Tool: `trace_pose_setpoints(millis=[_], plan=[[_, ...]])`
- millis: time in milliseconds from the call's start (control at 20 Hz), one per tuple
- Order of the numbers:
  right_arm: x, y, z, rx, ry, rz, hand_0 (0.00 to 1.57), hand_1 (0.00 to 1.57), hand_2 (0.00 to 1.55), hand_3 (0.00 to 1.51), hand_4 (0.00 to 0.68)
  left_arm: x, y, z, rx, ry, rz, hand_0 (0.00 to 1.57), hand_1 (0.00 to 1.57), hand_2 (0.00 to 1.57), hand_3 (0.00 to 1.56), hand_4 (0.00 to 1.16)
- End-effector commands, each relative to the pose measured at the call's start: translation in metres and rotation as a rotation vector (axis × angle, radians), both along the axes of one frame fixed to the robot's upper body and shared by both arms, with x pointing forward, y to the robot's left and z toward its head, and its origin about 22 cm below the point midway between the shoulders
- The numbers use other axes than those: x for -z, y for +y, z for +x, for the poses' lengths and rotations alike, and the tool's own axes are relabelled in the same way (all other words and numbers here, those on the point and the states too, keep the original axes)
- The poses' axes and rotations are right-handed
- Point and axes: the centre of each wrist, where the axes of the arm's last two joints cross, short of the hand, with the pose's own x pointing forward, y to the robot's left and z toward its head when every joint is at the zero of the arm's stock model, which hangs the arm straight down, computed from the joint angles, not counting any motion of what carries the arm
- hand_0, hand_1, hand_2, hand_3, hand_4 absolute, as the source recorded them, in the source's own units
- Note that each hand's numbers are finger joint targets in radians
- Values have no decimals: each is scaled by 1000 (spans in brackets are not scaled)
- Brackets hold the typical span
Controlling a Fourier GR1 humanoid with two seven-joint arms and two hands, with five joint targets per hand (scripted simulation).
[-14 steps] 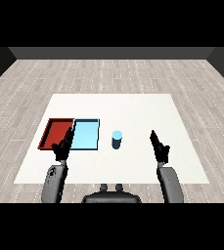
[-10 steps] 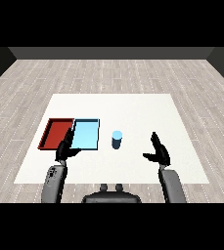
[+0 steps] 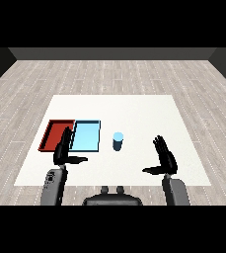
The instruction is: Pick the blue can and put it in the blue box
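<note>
Standing upright on the white table (image 3: 134, 106), the blue can (image 3: 118, 141) sits just right of the blue tray (image 3: 86, 136) and apart from it — not yet in any tray. The can is dark blue down its side with a lighter blue top.

The blue tray lies side by side with the red tray (image 3: 56, 133), their long edges touching, red on the left. Both sit toward the table's left half.

The right hand (image 3: 164, 158) hangs above the table to the right of the can and nearer the robot, well apart from it. Its fingers are straight and spread, pointing away from the robot, with the thumb stretched out to the left toward the can's side. It holds nothing.

The left hand (image 3: 64, 150) hovers over the near edge of the trays, about where red meets blue. Its fingers are also straight, reaching forward over the trays, thumb out to the right — released, grasping nothing.

Grey forearms come up from the lower corners. Beyond the table lies a pale wood-plank floor (image 3: 109, 74).
</note>
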Motion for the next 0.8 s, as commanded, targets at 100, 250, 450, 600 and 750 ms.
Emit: trace_pose_setpoints(millis=[100,250,450,600,750], plan=[[-1,-7,15,-38,-35,46,0,0,0,0,0,-5,7,9,-14,-78,-22,0,0,0,0,0],[13,0,17,-30,-22,55,0,0,0,0,0,-4,13,6,7,-69,-21,0,0,0,0,0],[-4,-14,20,-42,24,76,0,0,0,0,0,15,4,12,-1,-78,-35,0,0,0,0,0],[11,17,38,-19,29,109,0,0,0,0,0,-3,-13,15,-14,-57,-39,0,0,0,0,0],[-11,20,41,-17,60,87,0,0,0,0,0,-6,31,3,-9,-74,-49,0,0,0,0,0]])
